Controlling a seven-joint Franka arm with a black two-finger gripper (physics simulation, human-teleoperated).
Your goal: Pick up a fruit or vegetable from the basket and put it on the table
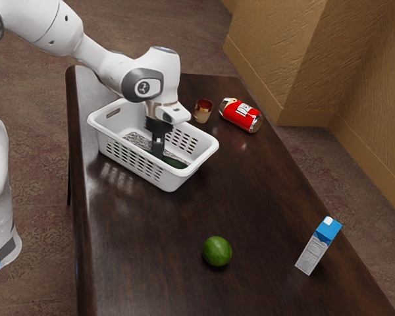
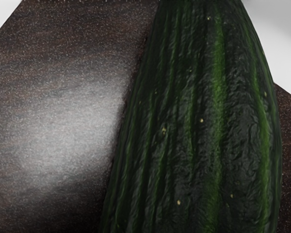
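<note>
Down inside the white basket (image 1: 175, 180), my gripper (image 1: 158, 151) is at the dark green cucumber (image 1: 176, 162). Can't tell if it's spread or pinching; contact is hard to read from this angle. Cucumber's in the basket. Beyond the basket: cup (image 1: 203, 112), red can (image 1: 241, 116) on its side. Farther out on the table (image 1: 263, 197): lime (image 1: 217, 251), blue-topped carton (image 1: 318, 245).

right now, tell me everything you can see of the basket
The basket is white, looks like plastic, and is rectangular with an open top, a smooth rim, rows of holes in its long sides and a handle opening in one end. It stands upright on the dark table. A cucumber is inside, and my gripper reaches down into it; I cannot tell whether it touches the basket.
</note>
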